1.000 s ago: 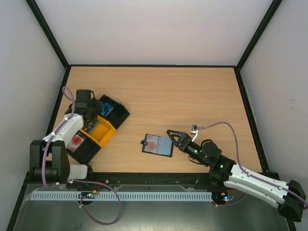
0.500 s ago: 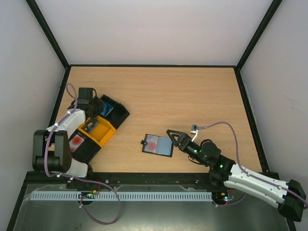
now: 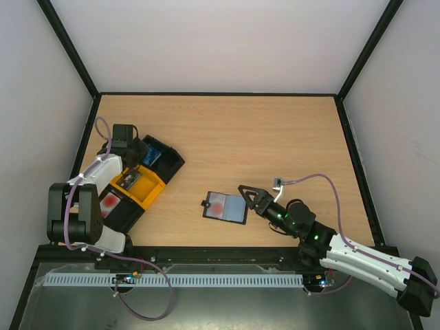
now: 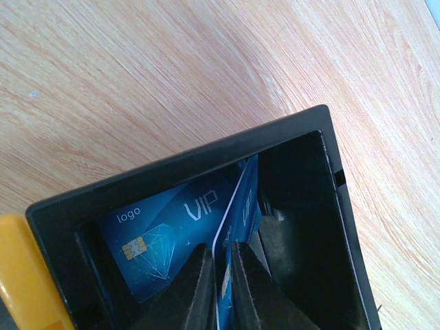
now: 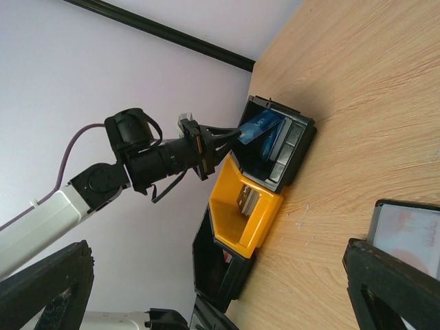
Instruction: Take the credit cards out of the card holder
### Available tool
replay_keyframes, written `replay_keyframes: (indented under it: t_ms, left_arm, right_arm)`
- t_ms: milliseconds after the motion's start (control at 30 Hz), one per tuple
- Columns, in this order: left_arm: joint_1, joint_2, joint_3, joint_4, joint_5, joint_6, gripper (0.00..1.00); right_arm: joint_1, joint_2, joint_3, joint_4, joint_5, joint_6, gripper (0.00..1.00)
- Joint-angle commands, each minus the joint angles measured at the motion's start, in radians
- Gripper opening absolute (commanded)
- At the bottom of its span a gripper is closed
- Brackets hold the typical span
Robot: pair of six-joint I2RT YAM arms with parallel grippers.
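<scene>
The card holder lies flat on the table with a red/pink card showing through its translucent panel; its corner also shows in the right wrist view. My right gripper is open at the holder's right edge, its jaws wide apart. My left gripper is slightly open around a blue credit card, on edge over the far black tray. A second blue card lies flat in that tray. The card on edge also shows in the right wrist view.
Three open trays stand in a row at the left: the far black tray, an orange tray with a dark grey card, and a near black tray holding a red card. Black frame rails border the table.
My left gripper has come down slightly at the far black tray and begun to open around the blue card. The right arm and the card holder have not moved.
</scene>
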Motion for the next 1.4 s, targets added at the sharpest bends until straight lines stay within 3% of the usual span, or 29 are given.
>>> replay_keyframes:
  t_ms: [0,500,733,800,967,1300,1367]
  left_arm:
    - [0.007,0.007,0.029,-0.029,-0.026,0.019,0.11]
    - [0.008,-0.005,0.046,-0.067,-0.055,0.025,0.18]
    - [0.008,-0.037,0.056,-0.087,-0.063,0.035,0.25]
    - [0.007,-0.050,0.055,-0.093,-0.059,0.039,0.31]
    - [0.007,-0.081,0.071,-0.125,-0.015,0.074,0.57]
    - [-0.018,-0.221,0.057,-0.190,0.115,0.203,0.90]
    - [-0.032,-0.260,0.038,-0.195,0.155,0.228,0.93]
  right_arm:
    - [-0.002,-0.007,0.027,-0.012,0.023,-0.012,0.98]
    - [-0.002,-0.007,0.045,-0.075,0.027,-0.011,0.98]
    - [-0.001,0.008,0.042,-0.088,0.026,-0.012,0.98]
    - [-0.002,0.014,0.043,-0.104,0.027,-0.006,0.98]
    - [-0.002,0.042,0.056,-0.171,0.050,0.011,0.98]
    - [-0.002,0.150,0.098,-0.175,0.003,-0.031,1.00]
    - [-0.002,0.178,0.106,-0.185,-0.001,-0.040,0.94]
